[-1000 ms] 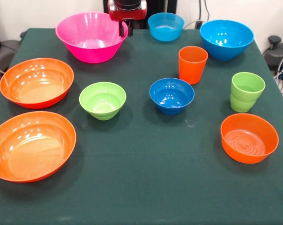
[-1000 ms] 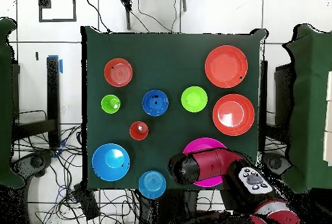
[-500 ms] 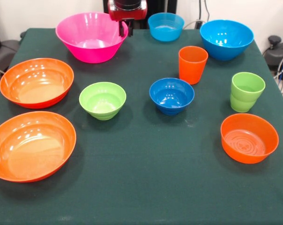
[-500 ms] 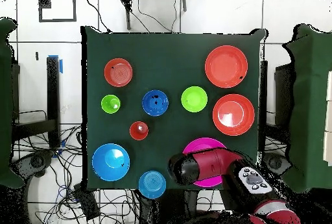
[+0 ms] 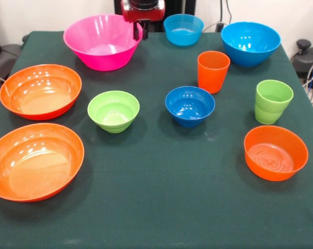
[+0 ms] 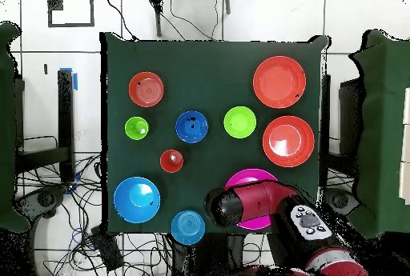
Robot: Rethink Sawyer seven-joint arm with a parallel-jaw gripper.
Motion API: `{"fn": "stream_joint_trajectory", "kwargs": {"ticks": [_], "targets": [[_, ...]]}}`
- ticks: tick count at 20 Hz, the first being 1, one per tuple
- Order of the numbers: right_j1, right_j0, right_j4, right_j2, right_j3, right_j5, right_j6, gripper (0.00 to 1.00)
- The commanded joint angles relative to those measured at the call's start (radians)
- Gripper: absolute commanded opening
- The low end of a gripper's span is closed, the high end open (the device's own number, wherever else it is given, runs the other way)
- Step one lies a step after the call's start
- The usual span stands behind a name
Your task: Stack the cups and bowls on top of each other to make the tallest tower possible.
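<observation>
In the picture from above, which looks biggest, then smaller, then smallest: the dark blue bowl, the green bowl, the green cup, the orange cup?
1. Dark blue bowl and green bowl: they look alike.
2. Green cup and orange cup: also alike, and smallest.

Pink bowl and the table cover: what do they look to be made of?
The pink bowl looks like glossy, slightly translucent moulded plastic: bright highlights on its inner wall, and the rim glows lighter. The table cover looks like matte dark green cloth, perhaps felt: no shine, faint lint specks. The weave cannot be made out.
</observation>
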Motion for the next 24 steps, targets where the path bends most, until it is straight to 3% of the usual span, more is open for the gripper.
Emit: {"fn": "stream_joint_trajectory", "kwargs": {"ticks": [1, 6, 12, 24], "targets": [[-0.114, 0.076, 0.124, 0.103, -0.002, 0.140, 0.043, 0.00], [-0.166, 0.115, 0.210, 0.091, 0.000, 0.191, 0.076, 0.00], [-0.194, 0.145, 0.257, 0.081, -0.016, 0.252, 0.044, 0.00], [-0.175, 0.157, 0.208, 0.075, -0.041, 0.240, -0.029, 0.00]]}}
